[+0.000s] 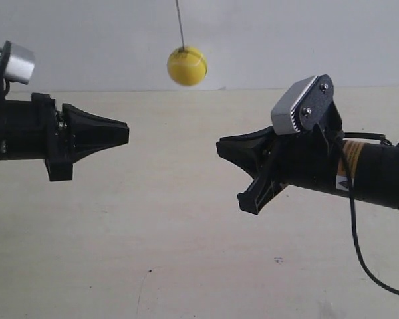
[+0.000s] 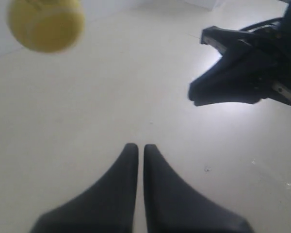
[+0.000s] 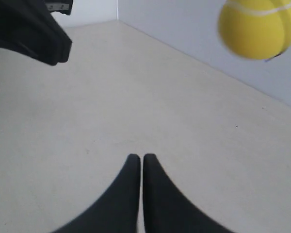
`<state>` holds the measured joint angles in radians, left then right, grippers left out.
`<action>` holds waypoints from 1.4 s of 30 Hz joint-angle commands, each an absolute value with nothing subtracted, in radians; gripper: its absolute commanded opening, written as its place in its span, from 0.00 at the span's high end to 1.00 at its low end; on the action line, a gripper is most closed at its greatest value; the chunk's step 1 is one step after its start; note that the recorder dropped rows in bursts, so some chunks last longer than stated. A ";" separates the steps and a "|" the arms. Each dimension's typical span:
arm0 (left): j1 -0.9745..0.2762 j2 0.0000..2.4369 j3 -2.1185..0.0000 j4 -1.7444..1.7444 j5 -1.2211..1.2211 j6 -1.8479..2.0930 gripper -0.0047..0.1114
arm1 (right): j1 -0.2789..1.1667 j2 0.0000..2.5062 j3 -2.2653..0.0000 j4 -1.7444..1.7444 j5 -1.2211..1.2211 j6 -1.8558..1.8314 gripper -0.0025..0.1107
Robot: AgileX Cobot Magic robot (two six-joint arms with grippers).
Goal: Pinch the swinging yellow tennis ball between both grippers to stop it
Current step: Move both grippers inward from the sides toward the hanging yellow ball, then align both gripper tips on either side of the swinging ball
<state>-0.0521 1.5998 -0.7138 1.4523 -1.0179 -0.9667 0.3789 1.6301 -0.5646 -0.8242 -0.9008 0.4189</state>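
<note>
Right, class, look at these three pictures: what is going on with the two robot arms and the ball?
A yellow tennis ball hangs on a thin string, above the gap between two black grippers that point at each other. Its blurred outline suggests it is moving. The left gripper and the right gripper each have their fingers closed together, and neither touches the ball. The pinch has not yet happened; both tips sit lower than the ball.

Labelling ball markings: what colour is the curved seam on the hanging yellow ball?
White seam on the yellow tennis ball; right wrist view shows it best.
</note>
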 commanded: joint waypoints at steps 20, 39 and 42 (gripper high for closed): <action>-0.091 1.607 -0.723 1.479 -1.101 -0.862 0.92 | 0.384 1.689 -0.593 -0.887 -0.968 0.412 0.98; -0.091 1.609 -0.723 1.445 -1.177 -0.807 0.92 | 0.384 1.689 -0.593 -0.930 -1.017 0.421 0.98; -0.091 1.612 -0.723 1.442 -1.181 -0.807 0.92 | 0.384 1.689 -0.593 -0.930 -1.036 0.416 0.98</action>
<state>-0.0841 1.6046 -0.7172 1.4589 -1.1650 -0.8138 0.3789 1.6886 -0.5873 -0.9185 -1.0122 0.4195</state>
